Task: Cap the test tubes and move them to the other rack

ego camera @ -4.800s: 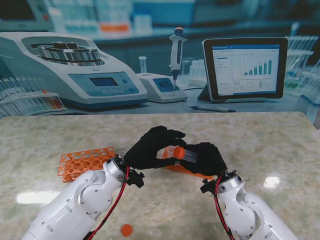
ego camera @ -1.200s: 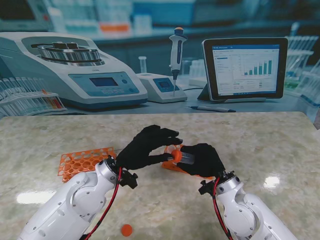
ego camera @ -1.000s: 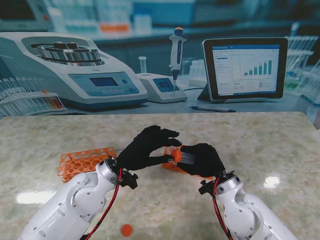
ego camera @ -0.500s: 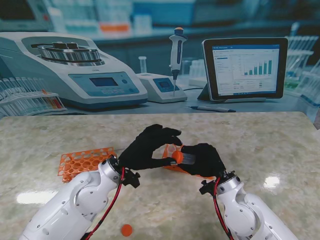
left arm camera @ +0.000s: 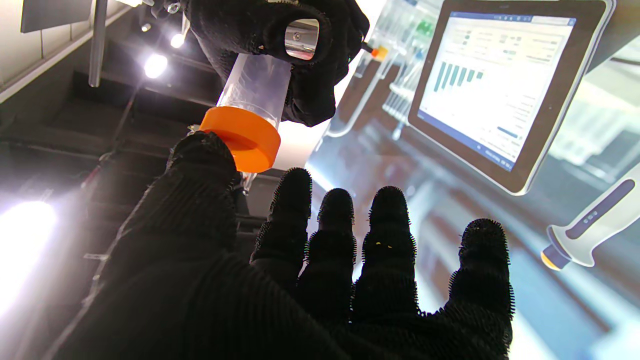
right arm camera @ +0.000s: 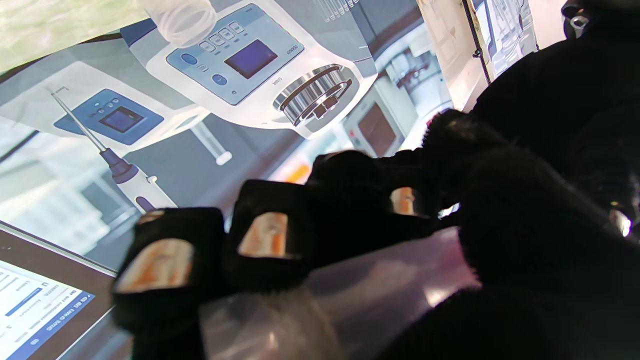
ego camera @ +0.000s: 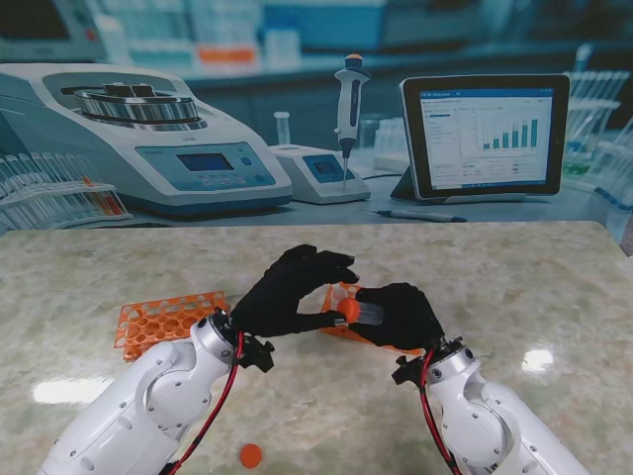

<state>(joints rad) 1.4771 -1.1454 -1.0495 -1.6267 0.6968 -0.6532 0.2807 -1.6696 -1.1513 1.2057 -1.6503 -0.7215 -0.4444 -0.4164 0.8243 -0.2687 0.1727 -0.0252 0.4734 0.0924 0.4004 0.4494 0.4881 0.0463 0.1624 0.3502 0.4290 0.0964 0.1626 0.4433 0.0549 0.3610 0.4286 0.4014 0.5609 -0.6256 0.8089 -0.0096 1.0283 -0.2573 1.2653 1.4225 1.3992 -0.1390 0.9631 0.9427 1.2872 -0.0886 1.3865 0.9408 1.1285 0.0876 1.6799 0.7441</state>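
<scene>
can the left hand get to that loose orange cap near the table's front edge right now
Probably not yet: the left hand is busy at the orange cap of the tube gripped by the right hand. The loose cap lies unobstructed.

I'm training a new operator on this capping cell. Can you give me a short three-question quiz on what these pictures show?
1. True or false: the right hand holds the test tube.
2. Which hand touches the orange cap on the tube? A) the left hand B) neither hand C) both hands
3. Fill in: a loose orange cap lies on the table nearest the ____ arm.

Key
1. True; its fingers wrap the clear tube in both wrist views.
2. A; the left thumb is against the cap, while the other left fingers are spread apart from it.
3. Left.
</scene>
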